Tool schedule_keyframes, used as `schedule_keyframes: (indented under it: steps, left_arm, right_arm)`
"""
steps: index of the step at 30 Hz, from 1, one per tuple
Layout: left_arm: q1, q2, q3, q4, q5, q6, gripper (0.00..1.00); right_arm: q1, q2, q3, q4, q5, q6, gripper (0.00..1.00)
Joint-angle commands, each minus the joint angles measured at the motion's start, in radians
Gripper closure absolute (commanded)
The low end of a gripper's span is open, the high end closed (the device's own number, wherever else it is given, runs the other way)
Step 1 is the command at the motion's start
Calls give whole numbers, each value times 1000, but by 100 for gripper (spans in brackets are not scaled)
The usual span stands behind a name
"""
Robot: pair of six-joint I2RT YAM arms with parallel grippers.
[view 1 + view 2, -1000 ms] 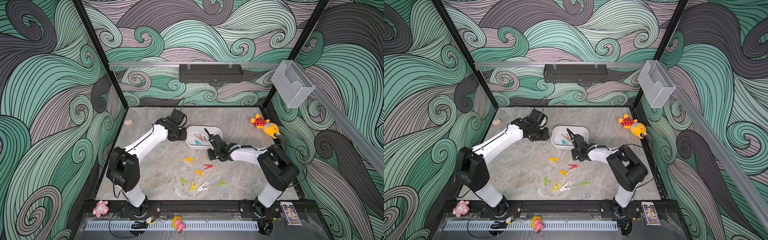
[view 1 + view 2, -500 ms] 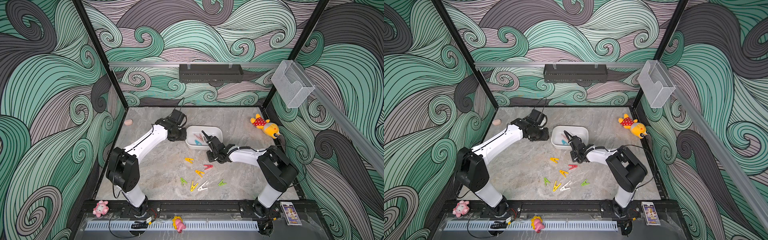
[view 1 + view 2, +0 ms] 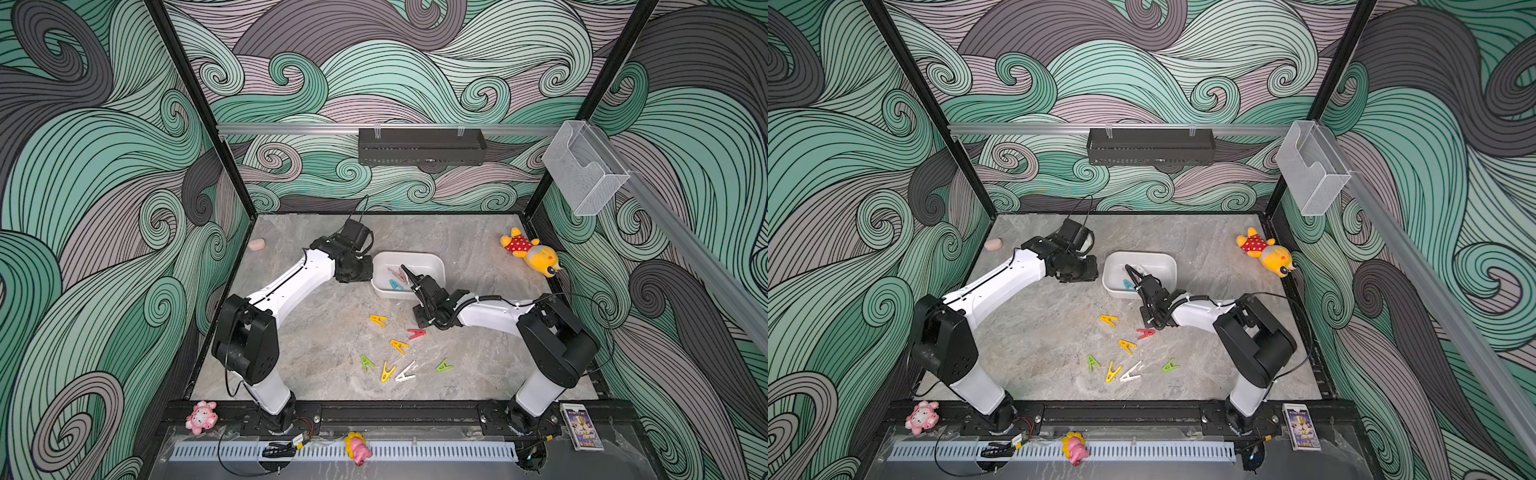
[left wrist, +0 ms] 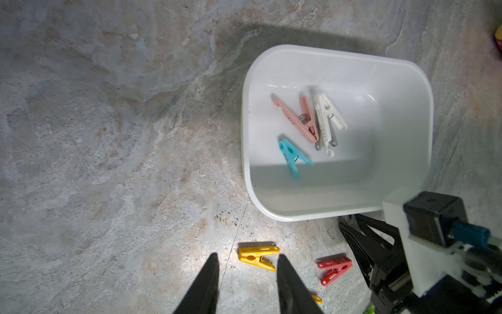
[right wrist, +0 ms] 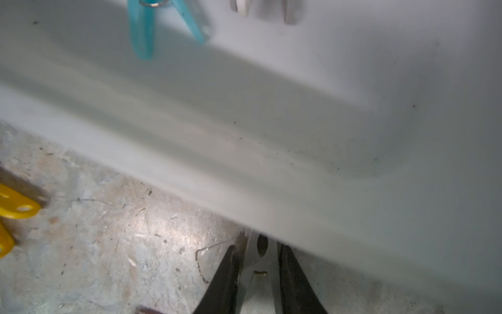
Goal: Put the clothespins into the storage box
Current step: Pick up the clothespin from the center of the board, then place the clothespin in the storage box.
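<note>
The right end effector [image 5: 256, 251] hovers at the near rim of the white storage box [image 3: 430, 266]. Its black fingers [image 5: 222, 280] are pinched on a grey clothespin [image 5: 260, 262] that fills the gap between them. The box sits near the middle of the stone-patterned surface [image 3: 316, 332], somewhat toward the far edge. Inside it lie a pink clothespin [image 4: 311, 130], a white clothespin [image 4: 323, 114] with grey tips showing beneath it, and a teal clothespin [image 4: 289, 153]. The left end effector [image 4: 247, 257] is poised just off the box's left end, fingers parted with nothing between them. Seven loose clothespins are scattered between the box and the near edge. A yellow clothespin [image 3: 378, 320] lies closest to the box, a red clothespin [image 3: 417, 333] just beyond it, and the rest, in yellow, green and white, nearer the near edge.
</note>
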Motion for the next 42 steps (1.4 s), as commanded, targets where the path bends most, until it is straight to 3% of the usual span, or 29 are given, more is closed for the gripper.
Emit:
schedule_keyframes:
  steps: [1, 14, 25, 29, 34, 39, 42]
  left_arm:
    - [8, -37, -12, -6, -11, -12, 61]
    - [10, -54, -63, 26, -11, -48, 61]
    - [50, -107, -132, 5, -25, -35, 60]
    - [56, -147, -151, -22, -39, -46, 60]
    - [60, -231, -209, -58, -57, -80, 60]
    - [60, -298, -315, 22, 9, -136, 59]
    - [59, -296, -309, 4, 18, -161, 59]
  right_arm:
    - [6, -26, -15, -53, 25, -18, 75]
    - [4, -214, -4, -154, -36, -72, 79]
    - [-40, -412, 121, -295, -172, -108, 78]
    - [-94, -326, 207, -284, -228, -142, 77]
    - [-159, -115, 362, -256, -298, -164, 77]
    - [-186, 75, 456, -195, -337, -149, 77]
    - [-189, 168, 499, -173, -325, -153, 77]
